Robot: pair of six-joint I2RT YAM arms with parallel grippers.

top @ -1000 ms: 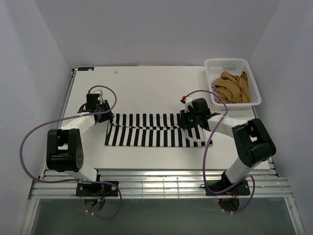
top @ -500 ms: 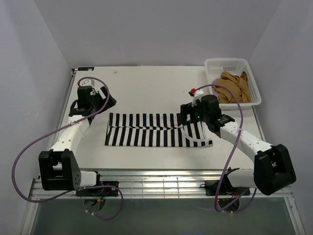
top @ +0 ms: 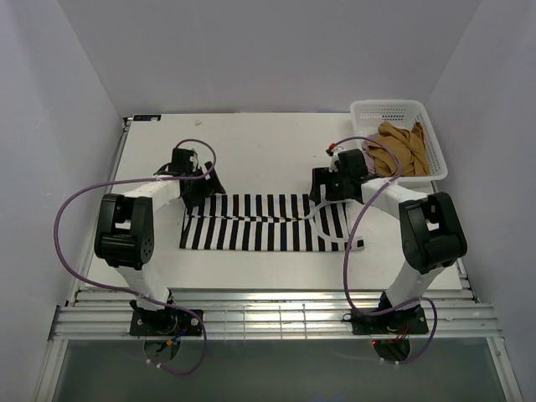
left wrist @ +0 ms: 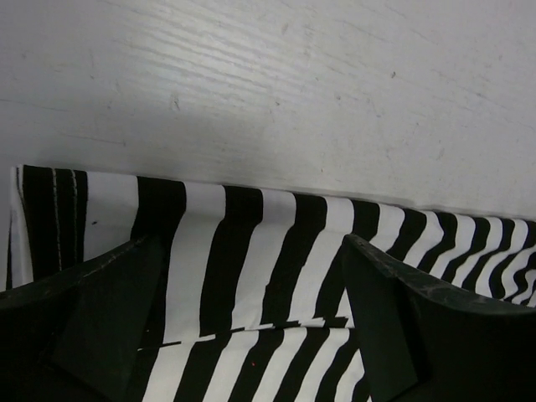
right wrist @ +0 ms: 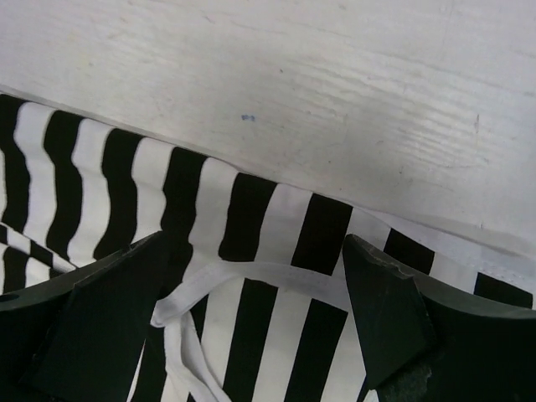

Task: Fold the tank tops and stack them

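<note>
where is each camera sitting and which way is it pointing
Top external: fixed above and behind the bases, looking down at the table, striped tank top and basket; both arms show, left gripper and right gripper at the top's ends.
Left wrist: on that wrist, facing down at the top's far left edge; its open fingers show.
Right wrist: on that wrist, facing down at the top's white strap; its open fingers show.
Shared: all three see the striped tank top and table.

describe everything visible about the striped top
The striped top is soft cloth, black-and-white bands, with white strap trim at its right end. It lies flat on the table, folded into a long rectangle with a layer edge running lengthwise. The open left pincer and right pincer straddle its far edge; contact is unclear.
</note>
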